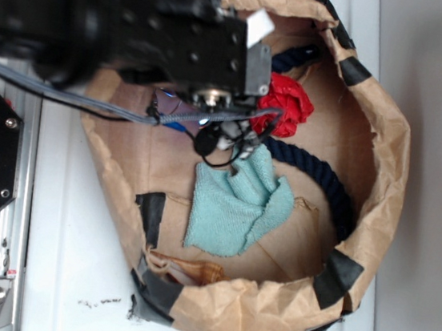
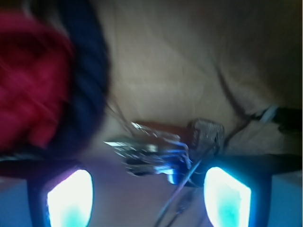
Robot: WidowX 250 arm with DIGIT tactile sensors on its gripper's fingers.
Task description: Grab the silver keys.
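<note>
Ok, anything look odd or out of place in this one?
Nothing spilled or broken. The keys lie tangled with thin wires between the open jaws, which could snag. The paper bin is crumpled and patched with black tape.

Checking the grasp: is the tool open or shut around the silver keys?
Open. In the wrist view the tool shows its fingers apart, with the silver keys lying between and just ahead of them.
</note>
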